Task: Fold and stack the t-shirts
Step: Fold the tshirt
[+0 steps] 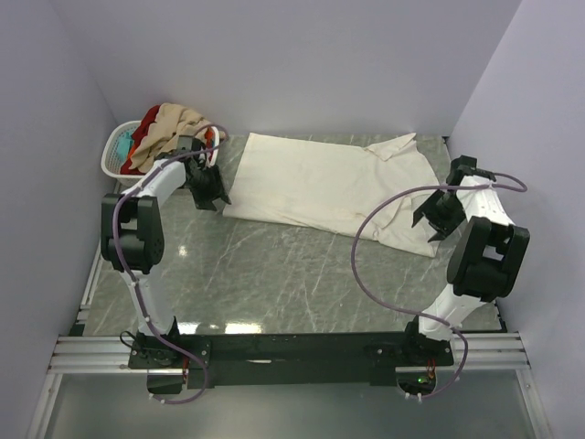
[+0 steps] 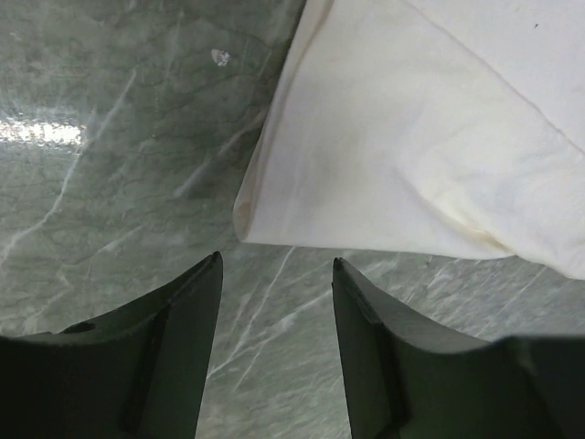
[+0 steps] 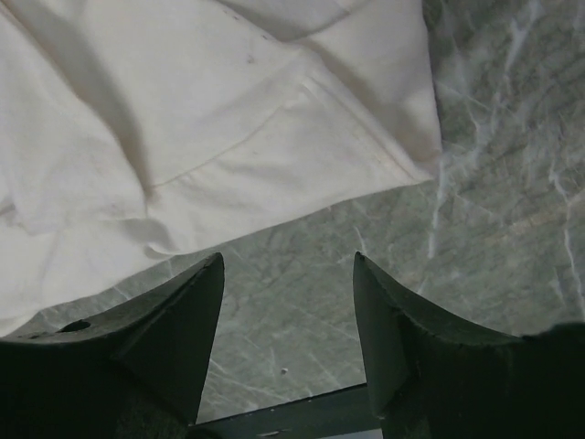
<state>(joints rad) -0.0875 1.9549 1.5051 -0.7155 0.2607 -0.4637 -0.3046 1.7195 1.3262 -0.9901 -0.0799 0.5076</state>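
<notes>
Several bunched t-shirts (image 1: 166,126) fill the basket (image 1: 111,154), partly behind left arm (image 1: 169,174).

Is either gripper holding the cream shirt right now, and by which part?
Neither: the left gripper is open over the table beside a corner of the cream-white t-shirt; the right gripper is open beside its edge.

Cream-white t-shirt (image 1: 320,187); grey-green veined marble table (image 1: 274,274); white basket (image 1: 114,155).
</notes>
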